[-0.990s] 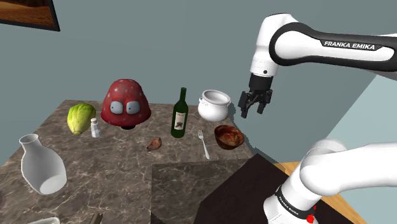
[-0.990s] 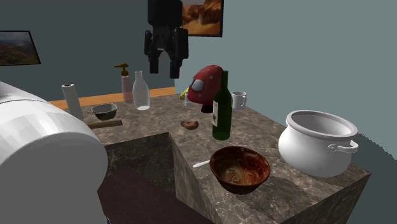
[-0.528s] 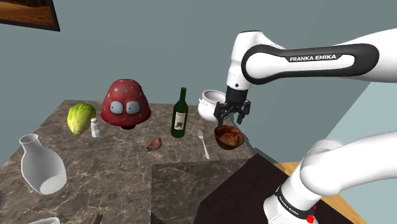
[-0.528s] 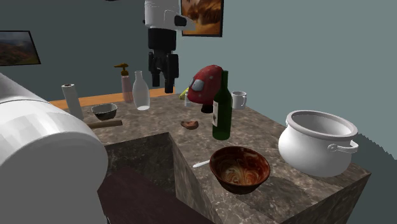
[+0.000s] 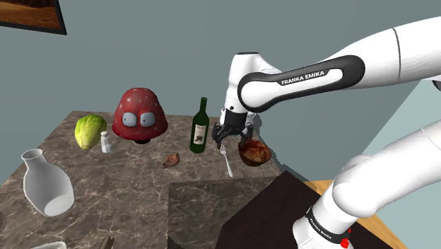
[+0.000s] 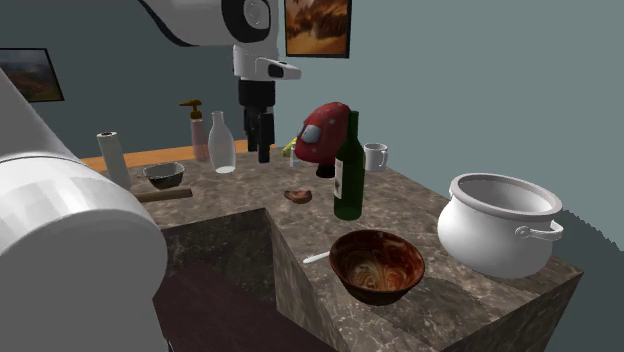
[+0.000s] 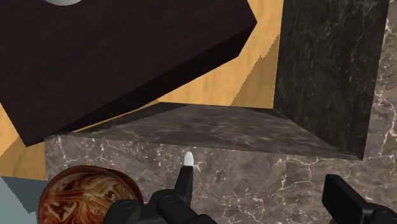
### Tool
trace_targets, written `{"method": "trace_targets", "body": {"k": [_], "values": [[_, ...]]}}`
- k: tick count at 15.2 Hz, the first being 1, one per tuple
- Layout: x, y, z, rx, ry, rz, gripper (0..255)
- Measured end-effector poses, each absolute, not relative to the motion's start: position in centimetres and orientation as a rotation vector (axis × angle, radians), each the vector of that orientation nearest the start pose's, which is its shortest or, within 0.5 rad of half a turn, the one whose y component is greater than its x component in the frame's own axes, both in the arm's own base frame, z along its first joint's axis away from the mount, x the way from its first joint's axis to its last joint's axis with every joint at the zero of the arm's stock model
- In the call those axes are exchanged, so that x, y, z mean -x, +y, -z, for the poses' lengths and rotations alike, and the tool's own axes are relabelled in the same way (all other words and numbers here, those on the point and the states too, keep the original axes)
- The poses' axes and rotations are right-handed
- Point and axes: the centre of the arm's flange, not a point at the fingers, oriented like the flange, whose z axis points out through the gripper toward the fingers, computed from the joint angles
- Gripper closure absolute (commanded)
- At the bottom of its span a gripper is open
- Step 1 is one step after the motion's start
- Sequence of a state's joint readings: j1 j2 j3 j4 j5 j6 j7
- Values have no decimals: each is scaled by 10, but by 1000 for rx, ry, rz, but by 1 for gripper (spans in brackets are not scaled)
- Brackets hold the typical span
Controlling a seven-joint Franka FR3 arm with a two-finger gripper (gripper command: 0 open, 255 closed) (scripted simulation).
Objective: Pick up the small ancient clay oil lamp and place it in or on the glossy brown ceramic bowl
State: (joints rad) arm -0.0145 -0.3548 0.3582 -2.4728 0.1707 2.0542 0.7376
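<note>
The fingers [image 7: 342,196] are held apart and empty above the surface [image 5: 127,177], between bottle [image 5: 200,127] and bowl [image 5: 254,151]; the lamp [image 5: 171,160] is seen lying near the bottle, at the shoulder view's left of the bowl.

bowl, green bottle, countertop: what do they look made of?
Bowl: glazed ceramic by the look, glossy brown-red swirls with highlights.
Bottle: probably glass, dark green, shiny, paper label.
Countertop: polished stone, marble-like, grey-brown with pale veins.

Cut by the wrist view's edge: brown bowl [image 7: 89,194]. Behind a gripper finger [image 7: 180,191]: white fork [image 7: 188,159] (one end alone visible). Too small for detail: oil lamp [image 5: 171,160].
</note>
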Motion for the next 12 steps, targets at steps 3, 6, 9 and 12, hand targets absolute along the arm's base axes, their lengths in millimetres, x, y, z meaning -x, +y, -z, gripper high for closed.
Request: {"method": "trace_targets", "body": {"k": [3,6,9,12], "values": [[-420,173,-383,3034,876,-108,0],[-443,188,-358,3008,964,-89,0],[-468,207,-338,2980,1050,-69,0],[-500,220,-317,2948,1137,-50,0]]}}
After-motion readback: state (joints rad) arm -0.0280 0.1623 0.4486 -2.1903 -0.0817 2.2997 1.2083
